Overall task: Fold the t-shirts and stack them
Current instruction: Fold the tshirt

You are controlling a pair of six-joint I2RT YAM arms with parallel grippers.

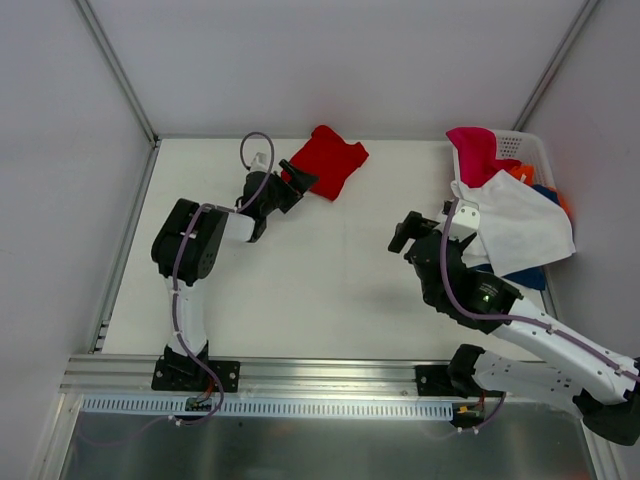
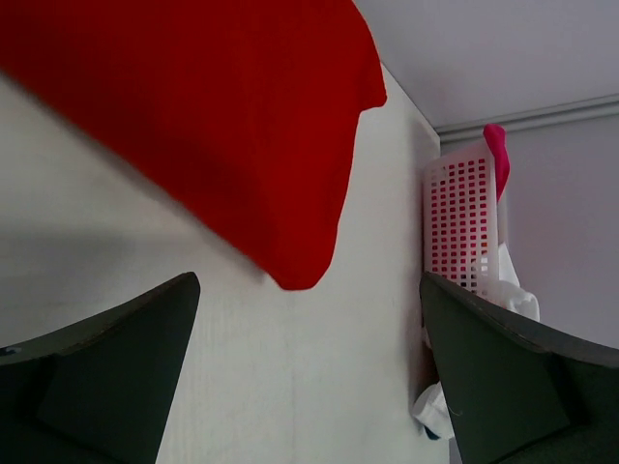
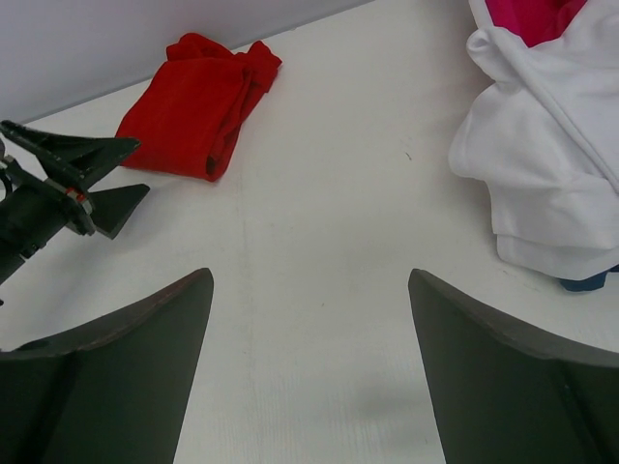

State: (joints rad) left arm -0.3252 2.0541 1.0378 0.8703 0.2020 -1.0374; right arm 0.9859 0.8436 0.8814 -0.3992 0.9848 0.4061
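Over on the left, the left gripper (image 1: pixel 303 181) stands with its jaws spread wide and nothing between them, just beside the near left edge of the folded red t-shirt (image 1: pixel 330 160), which lies on the table (image 1: pixel 300 290) toward the far side. Out in the middle, the right gripper (image 1: pixel 404 231) hangs over bare tabletop, also well open and empty. On the right, the white t-shirt (image 1: pixel 520 225) spills from the basket (image 1: pixel 527 146) onto the table, with the pink t-shirt (image 1: pixel 474 150) draped over the basket's far left corner. The orange t-shirt (image 1: pixel 521 173) and blue t-shirt (image 1: pixel 526 276) peep out from under the white one.
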